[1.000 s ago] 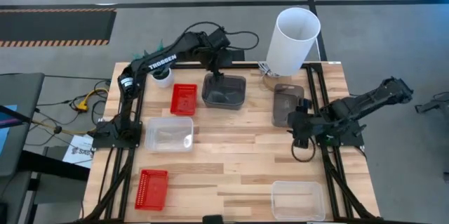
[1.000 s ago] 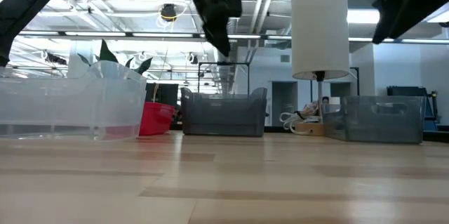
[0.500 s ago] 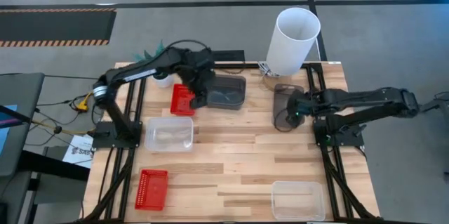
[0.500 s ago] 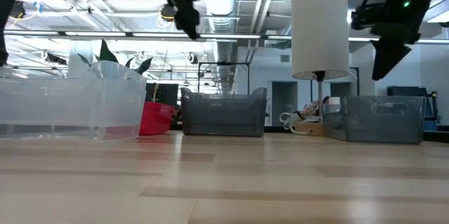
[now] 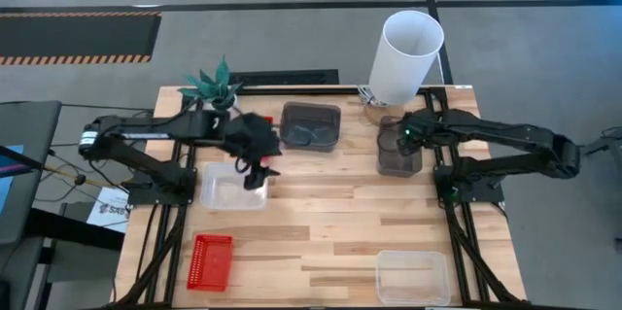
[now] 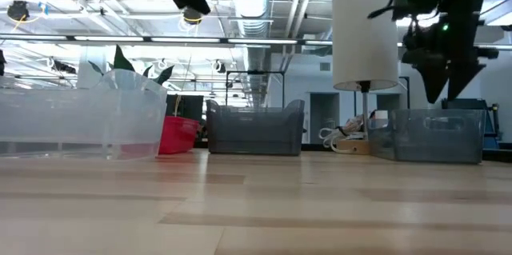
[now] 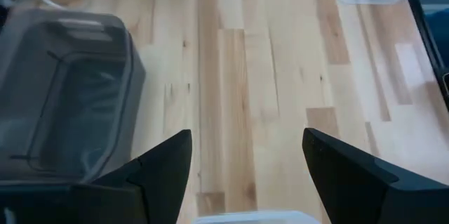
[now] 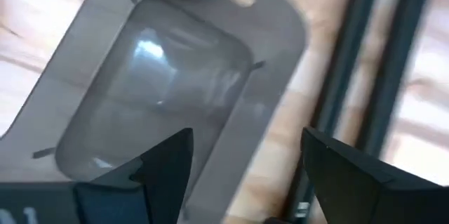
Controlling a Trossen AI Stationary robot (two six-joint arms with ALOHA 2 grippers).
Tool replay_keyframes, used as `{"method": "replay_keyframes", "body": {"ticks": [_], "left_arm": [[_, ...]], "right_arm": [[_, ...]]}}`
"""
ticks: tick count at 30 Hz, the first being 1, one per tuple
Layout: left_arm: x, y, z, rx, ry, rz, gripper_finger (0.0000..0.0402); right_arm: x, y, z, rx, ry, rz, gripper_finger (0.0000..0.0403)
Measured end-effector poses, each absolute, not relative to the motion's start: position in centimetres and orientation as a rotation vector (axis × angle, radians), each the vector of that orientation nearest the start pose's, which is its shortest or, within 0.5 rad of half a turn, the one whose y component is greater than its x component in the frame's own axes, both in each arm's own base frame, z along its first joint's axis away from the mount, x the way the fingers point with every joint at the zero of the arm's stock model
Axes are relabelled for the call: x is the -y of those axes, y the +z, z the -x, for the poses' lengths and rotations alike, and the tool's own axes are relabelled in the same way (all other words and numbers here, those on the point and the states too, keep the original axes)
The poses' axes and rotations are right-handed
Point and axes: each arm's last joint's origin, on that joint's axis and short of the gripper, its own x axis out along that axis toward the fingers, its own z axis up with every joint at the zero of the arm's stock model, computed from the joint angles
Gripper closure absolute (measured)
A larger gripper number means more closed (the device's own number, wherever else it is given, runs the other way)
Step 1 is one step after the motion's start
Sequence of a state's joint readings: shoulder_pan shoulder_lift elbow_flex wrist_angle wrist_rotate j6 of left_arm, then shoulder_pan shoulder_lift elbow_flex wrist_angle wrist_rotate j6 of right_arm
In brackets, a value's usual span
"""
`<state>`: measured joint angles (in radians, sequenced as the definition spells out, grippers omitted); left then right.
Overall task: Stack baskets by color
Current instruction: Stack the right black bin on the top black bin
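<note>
1. While the right gripper (image 5: 403,138) has moved lower over the past second, it now hangs directly above the grey basket (image 5: 398,147) at the right rail, fingers (image 8: 165,164) spread and holding nothing; the wrist view looks straight down into that bin.
2. The left gripper (image 5: 255,166) has pulled back from the second grey basket (image 5: 311,124), which now sits beyond it and slightly to one side, untouched. Its jaws stand wide and empty.
3. Just below and beside the left gripper lies a clear basket (image 5: 231,186); the arm hides the red basket seen there a moment ago.
4. Another red basket (image 5: 210,260) and another clear basket (image 5: 413,276) sit well apart from both grippers, at the near end of the table (image 5: 330,213).
5. Judged from this, no lift is under way. The right arm looks poised to descend on its grey bin, likely to carry it to the other grey one.
</note>
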<state>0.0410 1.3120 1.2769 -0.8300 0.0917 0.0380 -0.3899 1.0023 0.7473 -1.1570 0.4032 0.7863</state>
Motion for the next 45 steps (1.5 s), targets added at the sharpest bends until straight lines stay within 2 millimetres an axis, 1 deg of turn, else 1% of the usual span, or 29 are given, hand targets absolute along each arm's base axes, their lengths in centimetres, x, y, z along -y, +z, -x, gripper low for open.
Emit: {"method": "replay_keyframes", "body": {"ticks": [3,5,9,12,15,17,20,22,25,26,28,32,34,40,45], "left_arm": [[1.2,34.1,-25.4,-0.846,-0.070,-0.005,0.0143],[2.5,34.1,-24.7,-0.853,-0.074,-0.033,0.0143],[5.0,34.0,-23.9,-0.852,-0.055,-0.101,0.0143],[6.4,33.2,-23.5,-0.858,-0.045,-0.132,0.0143],[7.5,31.5,-23.4,-0.857,-0.018,-0.121,0.0143],[8.1,30.0,-23.4,-0.846,-0.004,-0.096,0.0143],[9.1,27.9,-23.6,-0.789,0.003,-0.046,0.0143],[9.6,26.7,-23.7,-0.729,0.004,-0.021,0.0143],[10.1,25.4,-24.0,-0.618,-0.020,0.000,0.0143],[10.1,25.2,-24.1,-0.586,-0.031,-0.001,0.0143],[10.2,24.9,-24.3,-0.537,-0.047,-0.007,0.0143],[10.1,25.0,-24.4,-0.500,-0.047,-0.040,0.0143],[9.9,25.0,-24.5,-0.498,-0.036,-0.058,0.0143],[9.7,25.0,-24.6,-0.499,-0.029,-0.070,0.0143],[9.6,25.0,-24.6,-0.491,0.006,-0.114,0.0143]], "right_arm": [[7.5,21.5,-12.7,-1.098,-1.173,-0.682,0.0117],[8.0,20.3,-12.1,-1.117,-1.192,-0.723,0.0117],[8.5,18.6,-11.3,-1.116,-1.228,-0.782,0.0117],[8.5,18.0,-11.4,-1.105,-1.184,-0.816,0.0120],[8.3,17.7,-11.4,-1.117,-1.168,-0.818,0.0137],[8.2,17.7,-11.5,-1.118,-1.158,-0.811,0.0163],[8.0,17.7,-11.7,-1.110,-1.139,-0.798,0.0223],[7.8,17.7,-12.0,-1.111,-1.113,-0.777,0.0280],[7.5,17.8,-12.6,-1.084,-1.067,-0.739,0.0370],[7.3,17.9,-12.9,-1.080,-1.040,-0.717,0.0385],[7.0,17.9,-13.2,-1.079,-0.998,-0.703,0.0386],[6.3,19.0,-14.2,-1.062,-0.924,-0.658,0.0396],[5.9,20.0,-14.8,-1.044,-0.878,-0.635,0.0396],[3.9,24.0,-16.9,-0.947,-0.717,-0.548,0.0399],[1.9,28.2,-18.4,-0.812,-0.572,-0.374,0.0400]]}}
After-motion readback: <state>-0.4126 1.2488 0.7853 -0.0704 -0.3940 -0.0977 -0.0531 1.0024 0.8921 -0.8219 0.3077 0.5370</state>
